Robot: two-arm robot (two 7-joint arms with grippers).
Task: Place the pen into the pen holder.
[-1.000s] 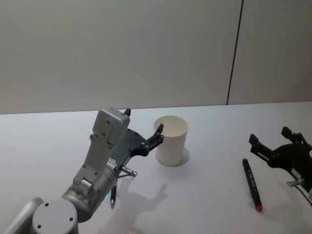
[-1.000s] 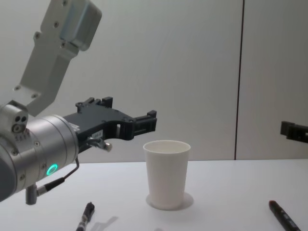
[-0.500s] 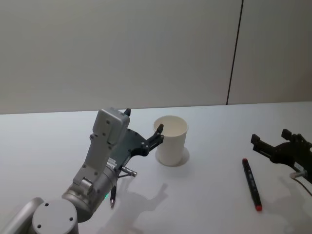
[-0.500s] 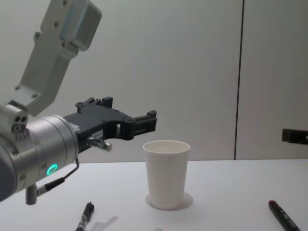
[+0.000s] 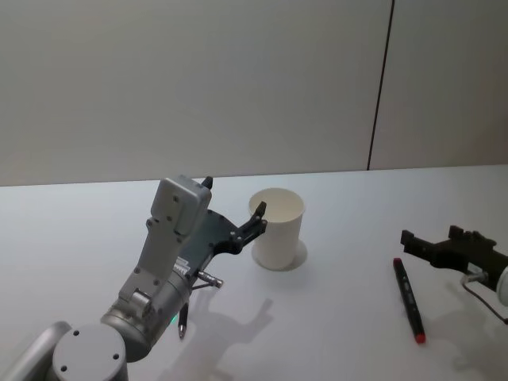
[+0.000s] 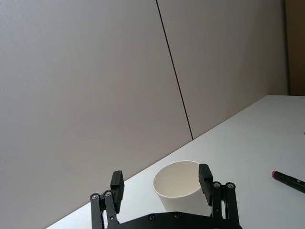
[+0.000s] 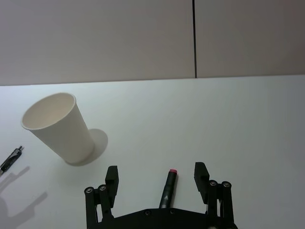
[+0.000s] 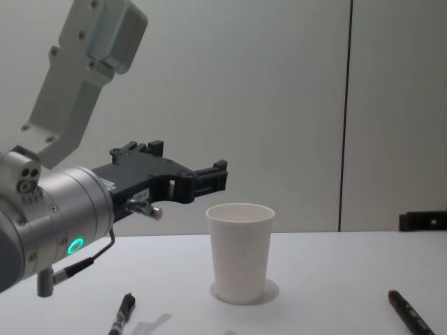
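A small dark pen (image 5: pixel 182 317) lies farthest left on the counter (image 5: pixel 333 333), beneath my left arm (image 5: pixel 171 238), whose jaws hang apart and empty near the rim of the pen holder (image 5: pixel 278 230). The red-tipped pen (image 5: pixel 409 298) lies well right of the holder, its long axis running away from me. My right arm (image 5: pixel 476 254) is the nearer one, jaws apart and empty, just past the pen's far end. The right wrist view puts the pen between them; the chest view shows them raised above it.
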